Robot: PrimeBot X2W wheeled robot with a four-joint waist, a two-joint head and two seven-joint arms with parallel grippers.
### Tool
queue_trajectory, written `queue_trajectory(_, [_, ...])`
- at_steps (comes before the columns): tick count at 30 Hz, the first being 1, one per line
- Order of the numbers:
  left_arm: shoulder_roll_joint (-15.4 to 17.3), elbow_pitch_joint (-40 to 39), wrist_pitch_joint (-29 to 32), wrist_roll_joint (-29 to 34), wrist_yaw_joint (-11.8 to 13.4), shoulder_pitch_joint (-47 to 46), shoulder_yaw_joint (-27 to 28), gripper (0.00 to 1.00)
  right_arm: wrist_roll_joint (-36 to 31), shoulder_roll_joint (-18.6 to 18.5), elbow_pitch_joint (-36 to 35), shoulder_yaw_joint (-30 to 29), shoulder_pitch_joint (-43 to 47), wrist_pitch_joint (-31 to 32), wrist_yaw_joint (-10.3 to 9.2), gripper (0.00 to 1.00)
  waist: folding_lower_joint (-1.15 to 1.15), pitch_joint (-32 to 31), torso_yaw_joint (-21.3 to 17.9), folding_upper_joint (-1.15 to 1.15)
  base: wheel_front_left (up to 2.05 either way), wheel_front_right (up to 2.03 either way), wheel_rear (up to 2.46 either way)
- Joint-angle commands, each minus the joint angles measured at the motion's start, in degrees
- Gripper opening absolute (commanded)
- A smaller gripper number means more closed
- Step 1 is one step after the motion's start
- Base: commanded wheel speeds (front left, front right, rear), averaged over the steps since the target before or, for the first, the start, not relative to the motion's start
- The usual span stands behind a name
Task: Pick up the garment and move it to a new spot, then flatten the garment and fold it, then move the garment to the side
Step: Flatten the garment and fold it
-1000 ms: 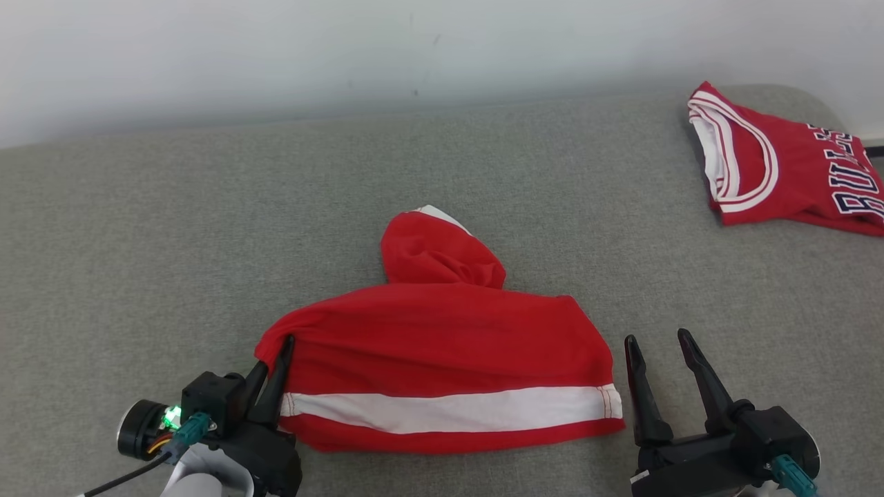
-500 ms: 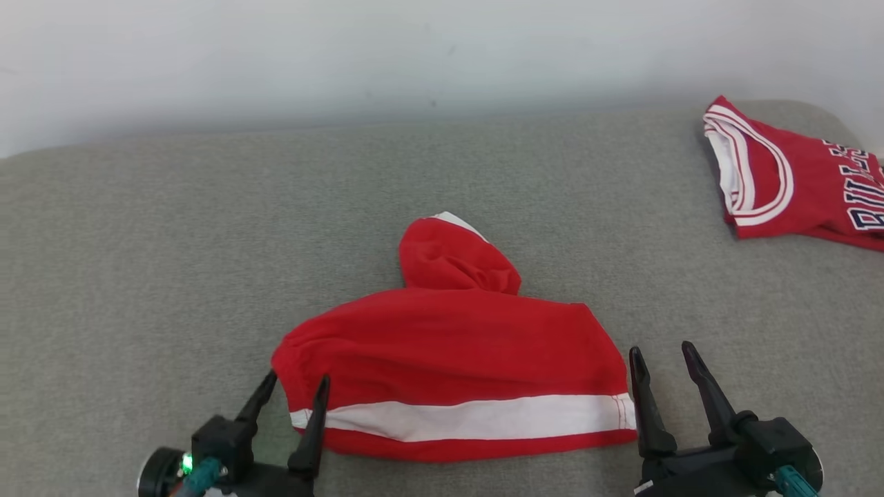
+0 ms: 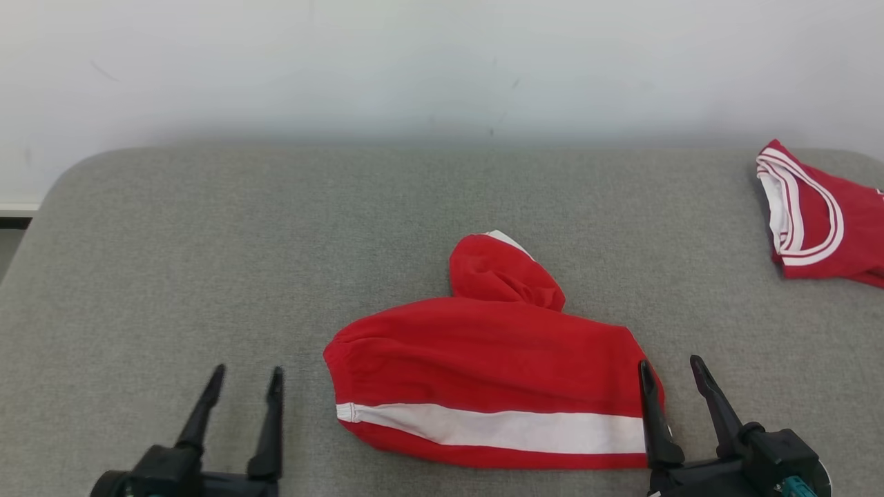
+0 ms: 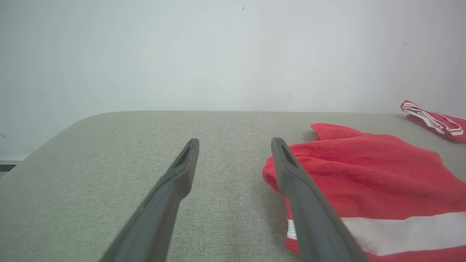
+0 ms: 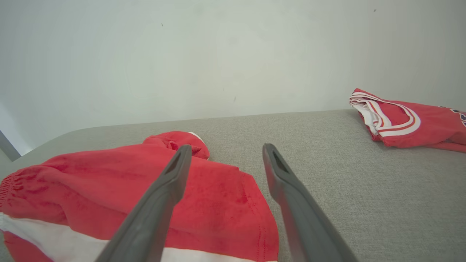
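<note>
The garment (image 3: 490, 366) is red with a white stripe along its near edge, folded into a low heap with a bunched lump at its far side, lying on the grey padded table (image 3: 276, 241). It also appears in the left wrist view as the garment (image 4: 364, 174) and in the right wrist view as the garment (image 5: 109, 185). My left gripper (image 3: 246, 375) stands open just left of the garment, apart from it, nothing between its fingers. My right gripper (image 3: 671, 366) is open at the garment's right end, its left finger overlapping the cloth's edge in view.
A second red jersey (image 3: 822, 221) with white trim lies at the table's far right, also seen as the jersey (image 5: 400, 122). A pale wall (image 3: 414, 62) runs behind the table. The table's rounded left corner (image 3: 62, 186) is at the far side.
My left gripper has let go of the garment's left end, opened, and drawn back to the left. The head camera has shifted, so the whole scene sits further right. The right gripper stayed open.
</note>
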Motion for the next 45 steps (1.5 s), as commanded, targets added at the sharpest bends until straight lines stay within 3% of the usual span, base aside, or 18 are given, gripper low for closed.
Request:
queue_trajectory(1, [-0.1,-0.8,-0.2,0.8,0.3,1.1,1.1,1.00,0.3,-0.1,0.0,-0.1,0.7,-0.2,-0.16,1.00,0.00,-1.0,0.9,0.00,0.00,0.00,0.00])
queue_trajectory(11, [-0.6,-5.1,-0.2,3.8,1.0,6.8,9.1,1.00,0.5,0.2,1.0,-1.4,2.6,-0.2,-0.16,1.00,0.00,-3.7,0.9,0.00,0.00,0.00,0.00])
queue_trajectory(32, [-2.5,-6.0,-0.2,5.9,-0.3,10.8,10.5,1.00,-0.6,1.0,1.5,-3.8,4.8,-0.2,-0.16,1.00,0.00,-4.6,-0.2,0.00,0.00,0.00,0.00])
queue_trajectory(40, [-1.9,-3.6,-0.2,4.3,-0.8,7.5,5.1,1.00,-0.9,0.1,5.3,-4.2,4.0,-0.2,-0.16,1.00,0.00,-4.1,-0.1,0.00,0.00,0.00,0.00])
queue_trajectory(45, [0.0,2.2,-0.2,1.5,-0.8,3.9,-2.1,1.00,-1.3,0.1,9.3,-3.5,2.2,-0.1,-0.16,1.00,0.00,-2.4,-0.5,0.00,0.00,0.00,0.00])
